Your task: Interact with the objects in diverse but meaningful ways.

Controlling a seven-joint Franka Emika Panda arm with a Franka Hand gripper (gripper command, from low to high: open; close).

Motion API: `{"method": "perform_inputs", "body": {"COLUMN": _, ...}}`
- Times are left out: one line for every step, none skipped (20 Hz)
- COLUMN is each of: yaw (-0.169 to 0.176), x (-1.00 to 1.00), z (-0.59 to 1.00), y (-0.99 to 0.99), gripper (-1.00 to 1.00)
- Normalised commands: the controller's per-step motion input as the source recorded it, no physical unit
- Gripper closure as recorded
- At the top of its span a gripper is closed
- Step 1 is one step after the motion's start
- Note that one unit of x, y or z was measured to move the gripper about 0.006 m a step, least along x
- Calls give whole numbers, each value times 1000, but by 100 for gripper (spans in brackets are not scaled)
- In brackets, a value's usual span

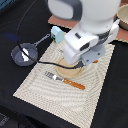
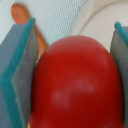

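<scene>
Tomato gripped above plate

Tomato (image 2: 77,85) red, glossy, filling most of the wrist view. Clamped between the jaws, set to its width: grey pads (image 2: 20,75) with teal edging pressed against both flanks, no gap to be seen on either side. Behind it, pale rim of plate (image 2: 95,20), and past that a slice of orange handle (image 2: 19,12) on the woven mat. Lifted off the plate.

Hidden in the exterior view by the white arm (image 1: 85,40), bent low over the plate near the mat's middle. Most of the plate showing under the wrist. Just in front of it, fork (image 1: 65,80) lying flat on the mat (image 1: 45,95), tines toward the exterior view's left, orange-brown handle toward the right.

Off the mat, toward the exterior view's left, pan (image 1: 25,54) on the black table (image 1: 15,20), its long handle angled up toward the mat's corner. Inside the pan, small white piece (image 1: 24,56). Near the tip of that handle, at the mat's far corner, pale blue cup (image 1: 56,34), in full view beside the arm. Well apart from the tomato, both pan and cup.
</scene>
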Motion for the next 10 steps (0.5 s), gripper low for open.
{"method": "perform_inputs", "body": {"yaw": 127, "x": -429, "z": 769, "y": 586, "gripper": 100}}
{"method": "perform_inputs", "body": {"yaw": 123, "x": -411, "z": 720, "y": 594, "gripper": 100}}
{"method": "perform_inputs", "body": {"yaw": 118, "x": -426, "z": 646, "y": 600, "gripper": 100}}
{"method": "perform_inputs", "body": {"yaw": 113, "x": -446, "z": 551, "y": 609, "gripper": 100}}
{"method": "perform_inputs", "body": {"yaw": 107, "x": -469, "z": 483, "y": 600, "gripper": 100}}
{"method": "perform_inputs", "body": {"yaw": 101, "x": -486, "z": 357, "y": 589, "gripper": 100}}
{"method": "perform_inputs", "body": {"yaw": 90, "x": -520, "z": 209, "y": 600, "gripper": 100}}
{"method": "perform_inputs", "body": {"yaw": 77, "x": -563, "z": 91, "y": 620, "gripper": 100}}
{"method": "perform_inputs", "body": {"yaw": 66, "x": -600, "z": 9, "y": 637, "gripper": 100}}
{"method": "perform_inputs", "body": {"yaw": 62, "x": -617, "z": 0, "y": 640, "gripper": 100}}
